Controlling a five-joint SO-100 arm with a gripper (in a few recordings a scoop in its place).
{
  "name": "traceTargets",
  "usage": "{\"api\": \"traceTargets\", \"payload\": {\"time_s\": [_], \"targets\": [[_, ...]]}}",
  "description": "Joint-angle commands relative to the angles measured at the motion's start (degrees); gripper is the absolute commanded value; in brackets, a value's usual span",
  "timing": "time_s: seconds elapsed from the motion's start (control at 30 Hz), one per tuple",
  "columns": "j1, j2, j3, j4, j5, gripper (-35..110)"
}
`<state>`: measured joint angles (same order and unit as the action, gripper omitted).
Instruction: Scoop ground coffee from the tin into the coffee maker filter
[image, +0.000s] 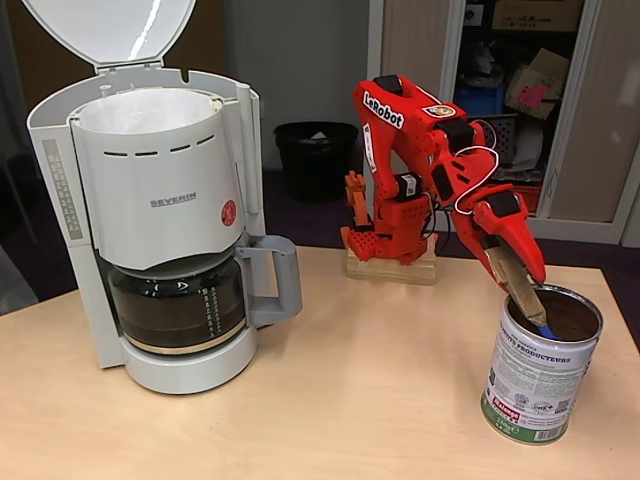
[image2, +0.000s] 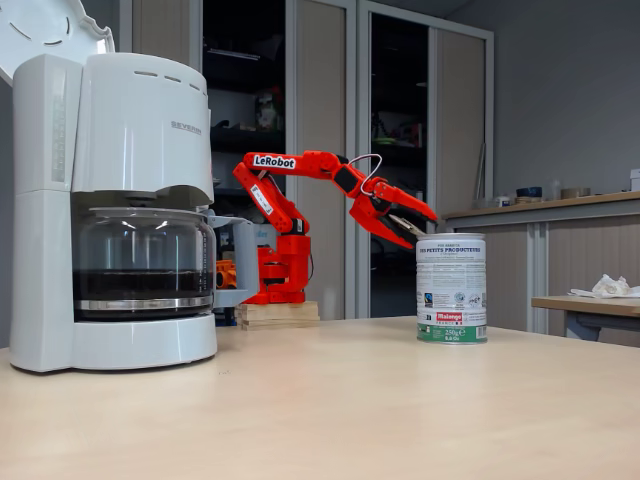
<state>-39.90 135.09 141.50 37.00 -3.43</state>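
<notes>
Upright tin (image: 538, 385) (open top up)

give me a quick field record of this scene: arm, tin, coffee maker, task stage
arm: red arm, gripper reaching down into the tin's open top, gripping a wooden-handled scoop with a blue tip
tin: shiny metal cylindrical can with white and green label, upright on the wooden table, dark ground coffee inside
coffee maker: tall white drip machine, lid up, white paper filter in the basket, dark glass carafe beneath
task stage: scoop at the tin
</notes>
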Motion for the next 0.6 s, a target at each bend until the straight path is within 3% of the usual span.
{"api": "traceTargets", "payload": {"time_s": [0.0,0.37,0.57], "targets": [[-0.2,0.3,-1.2,-0.8,0.4,21],[0.4,-0.4,-1.1,-1.6,1.5,19],[0.4,-0.5,-0.2,-3.1,3.1,8]]}}
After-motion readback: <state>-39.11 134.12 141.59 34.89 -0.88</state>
